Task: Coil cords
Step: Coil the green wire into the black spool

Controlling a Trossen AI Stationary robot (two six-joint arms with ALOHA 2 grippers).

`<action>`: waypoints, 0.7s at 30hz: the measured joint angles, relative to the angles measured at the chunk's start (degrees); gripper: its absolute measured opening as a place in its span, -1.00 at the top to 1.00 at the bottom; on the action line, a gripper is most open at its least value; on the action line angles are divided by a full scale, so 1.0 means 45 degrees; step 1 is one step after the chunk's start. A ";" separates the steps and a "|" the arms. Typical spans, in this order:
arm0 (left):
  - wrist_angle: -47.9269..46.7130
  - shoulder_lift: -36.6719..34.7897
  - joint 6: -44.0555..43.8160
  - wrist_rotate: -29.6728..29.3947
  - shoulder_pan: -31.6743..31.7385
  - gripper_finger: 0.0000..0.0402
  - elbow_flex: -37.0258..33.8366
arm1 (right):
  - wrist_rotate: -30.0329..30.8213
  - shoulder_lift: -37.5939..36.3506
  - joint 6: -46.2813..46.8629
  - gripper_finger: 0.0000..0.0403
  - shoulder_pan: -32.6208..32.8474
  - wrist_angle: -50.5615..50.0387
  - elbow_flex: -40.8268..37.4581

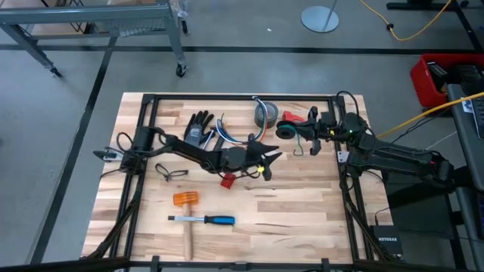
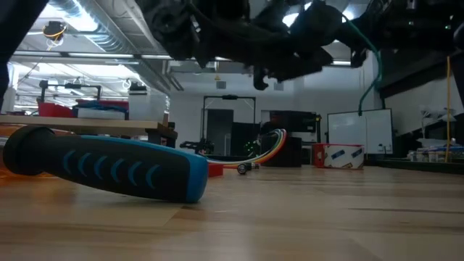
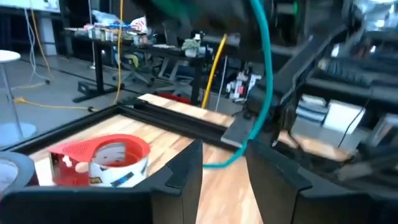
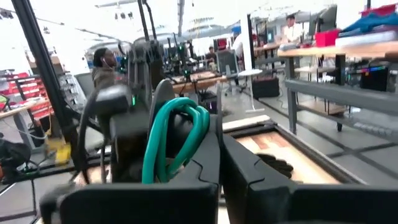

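A thin green cord [image 4: 176, 134] hangs looped from the right gripper [image 4: 219, 163], whose two dark fingers are pressed together on it; in the high view the cord [image 1: 305, 143] droops from that gripper [image 1: 311, 133] at the far right part of the table, and its free end curls down toward the wood in the left wrist view [image 3: 261, 93]. A second bundle of thin striped wires [image 2: 270, 145] in orange, white and green lies on the pale wooden slat table [image 1: 302, 219] behind the tools, arching up from the surface.

The left gripper [image 3: 224, 171] sits near the table's middle [image 1: 266, 160], its fingers parted with a narrow gap and nothing between them; the green cord's end lies just beyond the fingertips.

Near it are a small red tape ring [image 1: 228, 180], a grey roll of tape [image 1: 265, 113], a black work glove [image 1: 198, 127], an orange-headed wooden mallet [image 1: 185, 199], and a blue-and-black-handled chisel [image 1: 203, 220].
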 joint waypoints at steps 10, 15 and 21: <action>-0.0025 0.1248 0.2059 -0.0019 0.0082 0.48 0.1116 | 0.0198 0.0000 0.0361 0.98 0.0000 0.1531 0.0000; -0.0039 0.1248 0.2473 0.0044 0.0233 0.41 0.1390 | 0.0201 0.0005 0.0415 0.98 0.0000 0.1606 0.0000; -0.0121 0.1248 0.3100 0.0974 0.0378 0.38 0.1656 | 0.0216 0.0010 0.0645 0.98 0.0000 0.1616 0.0000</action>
